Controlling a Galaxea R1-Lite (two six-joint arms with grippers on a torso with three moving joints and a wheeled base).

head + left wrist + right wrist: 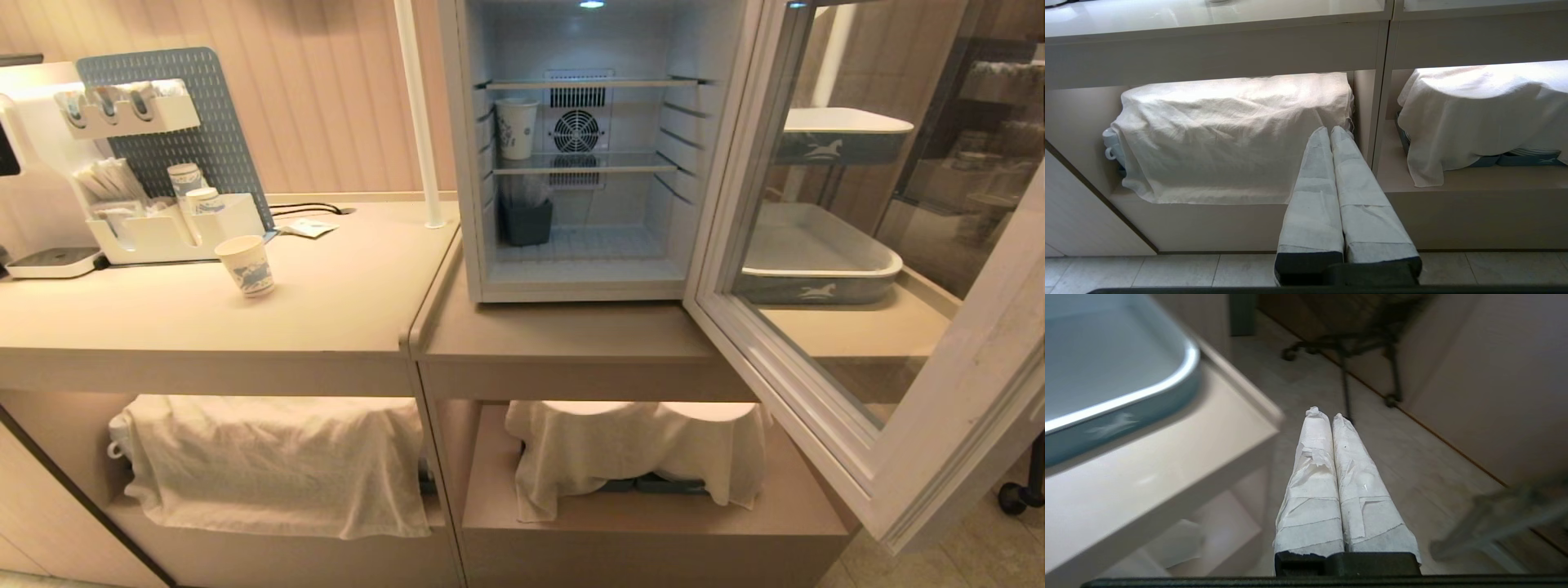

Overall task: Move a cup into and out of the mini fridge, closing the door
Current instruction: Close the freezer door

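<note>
Cup (246, 265), a small white paper one with a blue print, stands upright on the beige worktop (343, 302), well to the left of the mini fridge (584, 147) and just in front of a white organizer tray (163, 233) holding stacked cups of like print. A second printed cup (517, 127) sits on the fridge's middle wire shelf, at its left side beside the round fan grille (576, 131). Its door (857, 343) stands wide open, swung out to the right.

Neither arm shows in the head view. The left gripper (1329, 130) hangs low before the cabinet's open lower shelf, its tape-wrapped fingers (1314, 183) pressed together and empty, pointing at a white cloth (1229, 139) draped there. The right gripper (1327, 416) has its fingers (1359, 482) pressed together as well, holding nothing, out past the worktop's corner near a blue-rimmed tray (1126, 412), above the floor.
</note>
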